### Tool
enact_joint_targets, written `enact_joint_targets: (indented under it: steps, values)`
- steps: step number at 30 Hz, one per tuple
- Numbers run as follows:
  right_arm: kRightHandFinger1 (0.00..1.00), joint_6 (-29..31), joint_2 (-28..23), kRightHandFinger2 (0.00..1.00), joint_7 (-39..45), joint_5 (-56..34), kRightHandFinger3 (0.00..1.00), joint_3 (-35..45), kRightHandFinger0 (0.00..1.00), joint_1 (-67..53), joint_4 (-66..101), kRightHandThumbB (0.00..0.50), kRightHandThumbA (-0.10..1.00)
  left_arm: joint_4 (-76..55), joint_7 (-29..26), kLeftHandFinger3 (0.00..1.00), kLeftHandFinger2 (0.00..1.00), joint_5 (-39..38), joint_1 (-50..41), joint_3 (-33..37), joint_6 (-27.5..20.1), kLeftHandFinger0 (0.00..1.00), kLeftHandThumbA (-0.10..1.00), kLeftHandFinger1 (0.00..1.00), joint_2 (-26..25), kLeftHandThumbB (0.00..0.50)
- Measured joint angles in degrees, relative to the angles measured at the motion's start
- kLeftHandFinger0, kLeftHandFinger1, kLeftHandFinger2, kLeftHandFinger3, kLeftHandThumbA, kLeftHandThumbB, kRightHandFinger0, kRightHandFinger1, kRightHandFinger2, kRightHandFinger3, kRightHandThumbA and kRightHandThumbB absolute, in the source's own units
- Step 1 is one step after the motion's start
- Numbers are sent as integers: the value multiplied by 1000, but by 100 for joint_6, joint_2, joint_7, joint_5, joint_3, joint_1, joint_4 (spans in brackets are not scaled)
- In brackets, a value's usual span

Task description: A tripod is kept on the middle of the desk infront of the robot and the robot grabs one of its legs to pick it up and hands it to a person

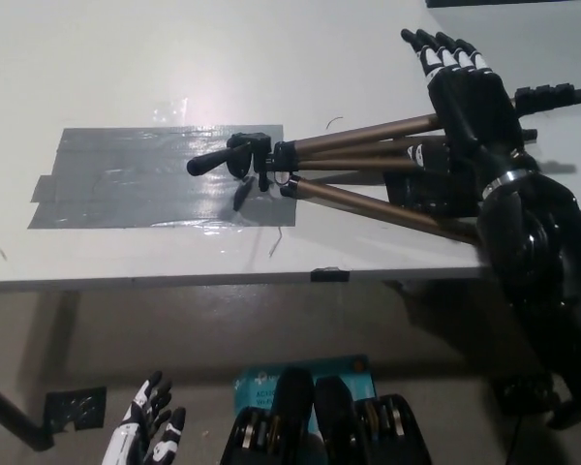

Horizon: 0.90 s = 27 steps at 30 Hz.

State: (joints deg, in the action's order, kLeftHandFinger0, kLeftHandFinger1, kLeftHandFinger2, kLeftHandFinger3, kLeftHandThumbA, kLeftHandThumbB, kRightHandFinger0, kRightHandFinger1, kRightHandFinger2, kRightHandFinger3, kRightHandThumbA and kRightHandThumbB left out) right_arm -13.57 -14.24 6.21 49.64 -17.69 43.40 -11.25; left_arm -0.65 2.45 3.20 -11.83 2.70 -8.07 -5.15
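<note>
From my station, the white desk [271, 58] fills most of the head view, its near edge running across the middle. A wide patch of grey tape [145, 179] is stuck flat on its left half.

The tripod [353, 165] lies on its side in the middle of the desk. Its black head and handle rest on the right end of the grey patch and point left, and the bronze legs fan out to the right. I can read no brand or label on it.

My black right hand [465, 97] comes in from the right over the far ends of those legs. It is palm down, with the fingers stretched straight toward the far side and holding nothing. I cannot tell whether the palm touches the legs beneath it.

On the floor below the desk, near me, sits a teal box [257, 387]; its print is too small to read.

My white left hand [150, 431] rests low at the near left, under the desk edge, fingers spread and empty.

A small black tab [329, 275] sits on the desk's near edge.
</note>
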Motion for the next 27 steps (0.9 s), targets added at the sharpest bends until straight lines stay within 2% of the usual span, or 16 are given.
enact_joint_targets:
  steps: [2, 3, 7, 12, 15, 16, 17, 18, 19, 20, 21, 22, 23, 24, 25, 27]
  values:
    - [1000, 5, 9, 1000, -108, 75, 1000, -54, 1000, 57, -222, 320, 856, -26, 1, 1000, 1000, 8, -46, 6, -1, 1000, 614, 1000, -5, 0]
    - [1000, 7, 12, 1000, -164, 108, 1000, -88, 1000, 94, -349, 341, 855, -36, 2, 1000, 1000, 9, -57, 11, -2, 1000, 617, 1000, -4, 12]
    - [1000, -13, 32, 1000, -198, 177, 1000, -269, 1000, 326, -986, 359, 732, -64, 15, 1000, 1000, 8, -39, 25, 3, 1000, 649, 1000, -4, 16]
    - [1000, -23, 76, 1000, -301, 242, 1000, -382, 1000, 560, -1636, 386, 646, -67, 17, 1000, 1000, 44, -1, 29, 2, 1000, 650, 1000, -14, 3]
    - [1000, 4, 82, 1000, -448, 268, 1000, -445, 1000, 644, -1867, 400, 464, -71, 23, 1000, 1000, 89, -3, 45, 1, 1000, 689, 1000, -34, 16]
    - [1000, 27, 81, 1000, -534, 283, 1000, -485, 1000, 668, -1958, 402, 432, -71, 23, 1000, 1000, 101, -4, 51, 1, 1000, 693, 1000, -40, 13]
    - [1000, 43, 80, 1000, -590, 292, 998, -506, 1000, 678, -2013, 339, 319, -71, 24, 1000, 1000, 106, -3, 53, 2, 1000, 675, 1000, -41, 1]
    - [920, 87, 78, 920, -772, 324, 910, -566, 1000, 690, -2168, 326, 279, -66, 23, 1000, 1000, 119, -4, 53, 3, 1000, 671, 1000, -41, 0]
    - [757, 106, 79, 772, -862, 346, 783, -607, 871, 690, -2268, 290, 159, -59, 22, 1000, 1000, 124, -5, 53, 3, 1000, 658, 1000, -41, 0]
    - [444, 122, 79, 538, -917, 360, 602, -626, 448, 689, -2325, 255, -97, -56, 22, 1000, 1000, 125, -5, 53, 3, 1000, 655, 1000, -41, 0]
    - [309, 160, 79, 452, -1036, 386, 520, -670, 218, 689, -2446, 251, -99, -46, 22, 1000, 1000, 127, -4, 52, 3, 1000, 658, 1000, -42, 5]
    - [110, 191, 79, 397, -1142, 408, 450, -713, 44, 689, -2561, 224, -100, -42, 22, 1000, 1000, 130, -5, 52, 4, 1000, 672, 1000, -42, 4]
    - [102, 216, 78, 572, -1256, 425, 542, -742, 2, 689, -2652, 223, -100, -40, 22, 1000, 1000, 132, -5, 53, 5, 1000, 690, 1000, -42, 1]
    - [164, 242, 78, 693, -1355, 443, 633, -762, 0, 689, -2713, 219, -100, -38, 22, 1000, 1000, 136, -5, 53, 5, 1000, 692, 1000, -42, 0]
    - [249, 269, 78, 714, -1459, 469, 716, -781, 0, 689, -2767, 226, -100, -37, 22, 1000, 1000, 141, -6, 53, 5, 1000, 690, 1000, -42, 0]
    - [293, 332, 79, 708, -1715, 515, 735, -836, 0, 689, -2888, 230, -100, -37, 22, 1000, 1000, 158, -13, 52, 5, 1000, 672, 1000, -44, 0]
